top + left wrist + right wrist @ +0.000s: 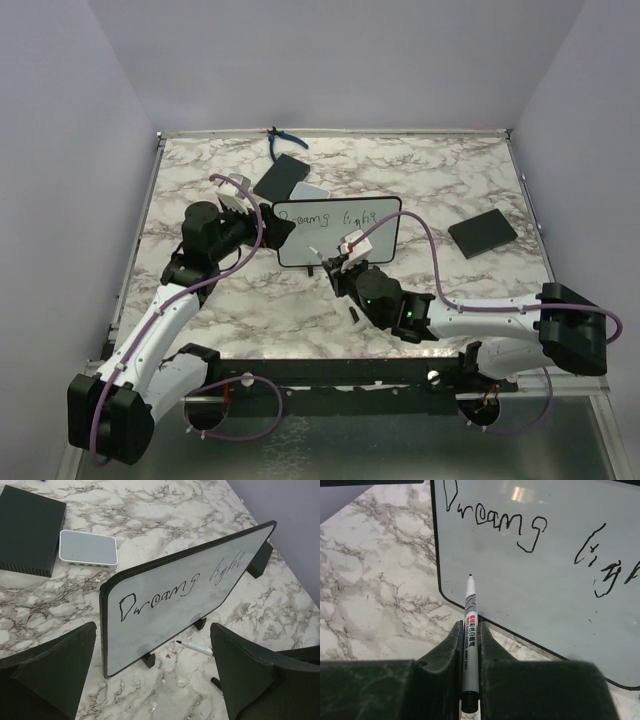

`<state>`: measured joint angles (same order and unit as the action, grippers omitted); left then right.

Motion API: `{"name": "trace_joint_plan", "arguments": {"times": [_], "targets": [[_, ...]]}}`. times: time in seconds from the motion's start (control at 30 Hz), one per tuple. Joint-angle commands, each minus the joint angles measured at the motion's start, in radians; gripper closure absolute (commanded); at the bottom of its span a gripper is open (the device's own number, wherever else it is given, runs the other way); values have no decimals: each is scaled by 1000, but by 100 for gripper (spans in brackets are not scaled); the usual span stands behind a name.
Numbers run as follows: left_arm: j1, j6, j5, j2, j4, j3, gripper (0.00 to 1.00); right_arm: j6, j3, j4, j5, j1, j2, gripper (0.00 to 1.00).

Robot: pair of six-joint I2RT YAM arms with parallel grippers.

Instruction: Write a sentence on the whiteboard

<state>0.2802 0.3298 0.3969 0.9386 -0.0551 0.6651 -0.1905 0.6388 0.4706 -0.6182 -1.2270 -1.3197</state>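
Observation:
The whiteboard (336,232) stands upright on its two black feet mid-table; it also shows in the left wrist view (175,605) and the right wrist view (545,580). The sentence (185,587) on it reads "Dreams light" in one line across its upper part (495,522). My right gripper (470,625) is shut on a white marker (470,630). The marker's black tip points at the board's lower left part, close to the surface. The marker also shows in the left wrist view (196,648). My left gripper (152,670) is open and empty, just before the board's left edge (262,228).
Two flat black rectangles lie on the marble table, one behind the board (281,177) and one at the right (482,233). A small grey-white pad (88,548) lies beside the rear one. Blue pliers (283,141) lie at the back edge. A small black cap (354,314) lies near the right arm.

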Motion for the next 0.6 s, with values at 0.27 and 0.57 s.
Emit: {"name": "trace_joint_plan", "arguments": {"times": [0.27,0.57], "targets": [[10,-20,-27,-5,26,10,4,63,24,82,-151,-5,-55,99],[11,-21,-24,-4,26,10,4,103,18,128,-175,-3,-93,100]]}}
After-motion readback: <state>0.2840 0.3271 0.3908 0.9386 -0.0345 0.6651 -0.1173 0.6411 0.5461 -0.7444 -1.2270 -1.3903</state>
